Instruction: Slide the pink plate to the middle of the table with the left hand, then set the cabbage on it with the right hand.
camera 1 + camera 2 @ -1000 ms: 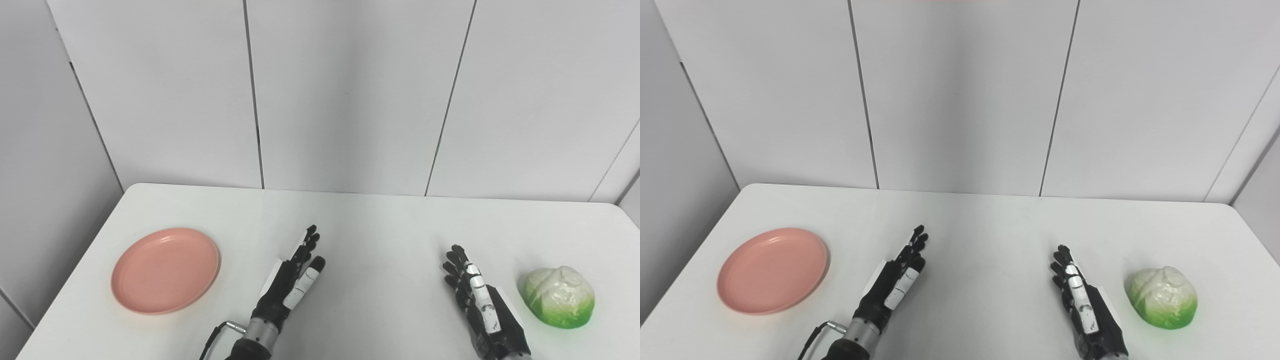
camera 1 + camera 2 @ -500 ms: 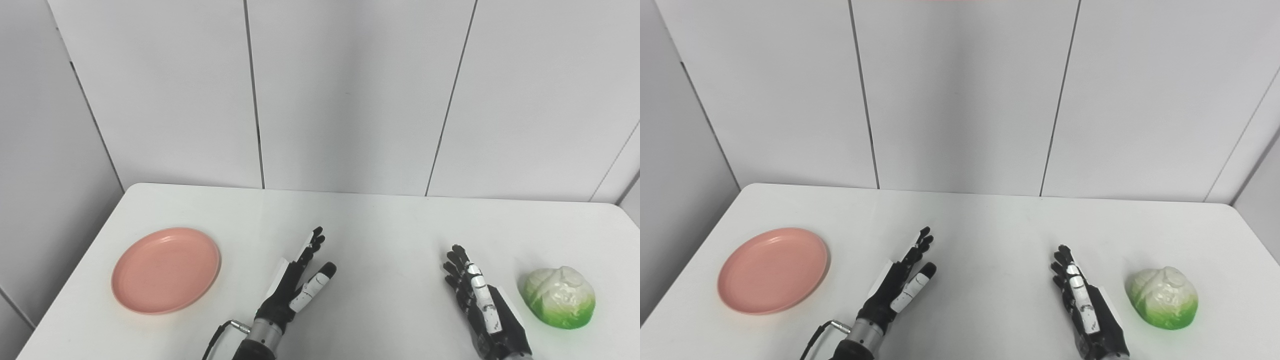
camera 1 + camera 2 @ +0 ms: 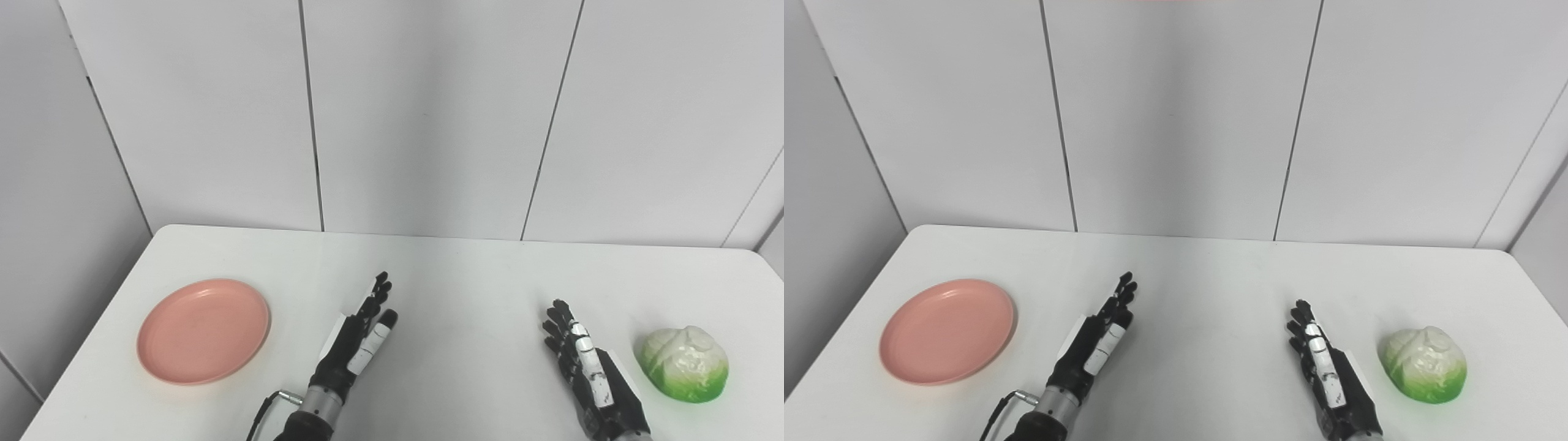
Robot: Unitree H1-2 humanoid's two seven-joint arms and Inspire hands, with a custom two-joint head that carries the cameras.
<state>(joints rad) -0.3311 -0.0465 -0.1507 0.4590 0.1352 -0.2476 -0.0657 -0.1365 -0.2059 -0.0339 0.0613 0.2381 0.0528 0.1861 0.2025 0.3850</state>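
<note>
The pink plate (image 3: 203, 331) lies on the left side of the white table (image 3: 465, 269). The green and white cabbage (image 3: 683, 364) sits near the right edge. My left hand (image 3: 358, 343) is open and empty, fingers stretched forward, to the right of the plate and apart from it. My right hand (image 3: 585, 367) is open and empty, fingers stretched forward, just left of the cabbage and not touching it. Both also show in the right eye view: the left hand (image 3: 1096, 343) and the right hand (image 3: 1326, 370).
Grey wall panels (image 3: 429, 116) stand behind the table's far edge. A cable (image 3: 263, 410) runs from the left wrist at the near edge. The table's left edge is close to the plate.
My left hand has shifted slightly left and forward, and its thumb has drawn back in beside the fingers. The right hand, plate and cabbage have not moved.
</note>
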